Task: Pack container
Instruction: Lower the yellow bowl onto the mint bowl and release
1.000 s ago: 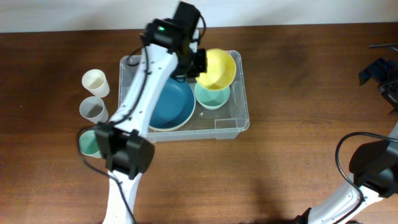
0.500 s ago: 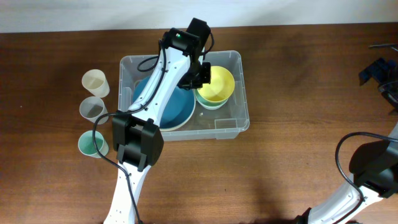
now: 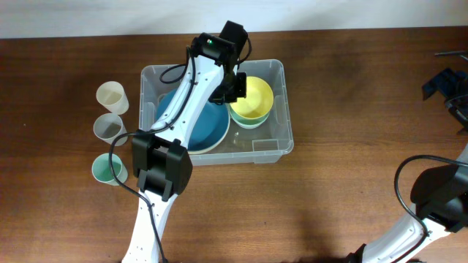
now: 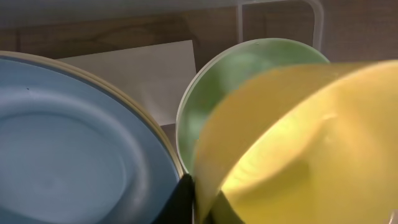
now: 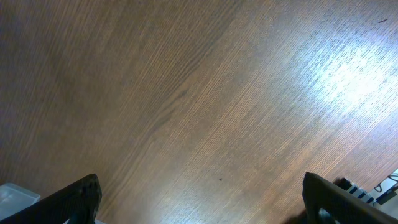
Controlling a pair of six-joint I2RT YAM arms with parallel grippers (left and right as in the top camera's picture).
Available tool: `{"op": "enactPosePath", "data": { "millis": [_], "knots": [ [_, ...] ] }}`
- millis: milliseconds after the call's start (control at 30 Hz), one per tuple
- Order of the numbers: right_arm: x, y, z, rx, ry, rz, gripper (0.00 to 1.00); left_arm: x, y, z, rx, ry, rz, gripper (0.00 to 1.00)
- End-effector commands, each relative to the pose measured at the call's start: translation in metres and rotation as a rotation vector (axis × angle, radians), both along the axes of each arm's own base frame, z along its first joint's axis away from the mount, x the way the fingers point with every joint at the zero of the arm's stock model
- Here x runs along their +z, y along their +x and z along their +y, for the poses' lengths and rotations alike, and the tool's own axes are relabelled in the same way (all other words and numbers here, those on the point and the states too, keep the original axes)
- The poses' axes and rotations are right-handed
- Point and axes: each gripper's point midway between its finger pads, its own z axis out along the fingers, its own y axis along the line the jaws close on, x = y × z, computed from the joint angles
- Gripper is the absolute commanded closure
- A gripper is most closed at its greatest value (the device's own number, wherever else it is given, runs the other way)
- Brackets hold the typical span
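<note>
A dark brown wood-grain counter point(image 3: 351, 190) fills nearly the whole overhead view, with a pale strip of wall point(image 3: 73, 18) along its far edge. The right wrist view shows mostly bare wood grain with a bright glare patch.

The large rectangular clear plastic container point(image 3: 281, 139) sits flat on the counter, a little left of the middle and towards the far edge. Its open top faces up and its long axis runs left to right, parallel to the far edge. A white label point(image 4: 137, 68) lies on its base. Inside, a wide blue bowl point(image 3: 208, 124) takes the left part. At the right, a yellow bowl point(image 3: 256, 98) rests in a pale green bowl point(image 3: 245, 120).

The left hand point(image 3: 235, 86) reaches into the container from above. Its dark fingers point(image 4: 182, 200) are closed on the yellow bowl's rim.

The right hand point(image 5: 202, 196) is well apart at the counter's right side, its jaws wide apart with nothing between them.

Left of the container, three small cups stand in a line on the counter: a cream cup point(image 3: 112, 96), a grey cup point(image 3: 110, 128) and a green cup point(image 3: 107, 169).
</note>
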Motion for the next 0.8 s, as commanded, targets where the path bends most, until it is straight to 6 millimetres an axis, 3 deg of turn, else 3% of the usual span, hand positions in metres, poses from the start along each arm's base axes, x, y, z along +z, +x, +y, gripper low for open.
{"op": "enactPosePath", "data": {
  "millis": [0, 67, 167, 233, 400, 500, 600, 667, 767],
  "knots": [
    [0.000, -0.001, 0.000, 0.000, 0.003, 0.002, 0.01, -0.012, 0.001, 0.003, -0.007, 0.021, 0.017, 0.81],
    [0.000, -0.001, 0.000, 0.000, 0.003, 0.002, 0.01, -0.012, 0.000, 0.004, -0.007, 0.022, 0.020, 0.73],
    [0.000, -0.001, 0.000, 0.000, 0.003, 0.002, 0.01, -0.012, 0.000, 0.003, -0.008, 0.022, 0.019, 0.37],
    [0.000, -0.001, 0.000, 0.000, 0.003, 0.002, 0.01, -0.012, 0.002, 0.003, -0.008, 0.019, 0.013, 0.28],
    [0.000, -0.001, -0.001, 0.000, 0.003, 0.002, 0.01, 0.008, 0.016, 0.001, -0.025, -0.023, -0.052, 0.21],
    [0.000, -0.001, 0.000, 0.000, 0.003, 0.002, 0.01, 0.046, 0.029, 0.007, -0.003, -0.073, -0.130, 0.17],
    [0.000, -0.001, 0.000, 0.000, 0.003, 0.002, 0.01, 0.104, 0.042, 0.031, 0.020, -0.109, -0.258, 0.01],
    [0.000, -0.001, 0.000, 0.000, 0.003, 0.002, 0.01, 0.142, 0.047, 0.060, 0.068, -0.104, -0.347, 0.01],
    [0.000, -0.001, -0.001, 0.000, 0.003, 0.002, 0.01, 0.189, 0.043, 0.122, 0.184, -0.051, -0.450, 0.01]
  ]
}}
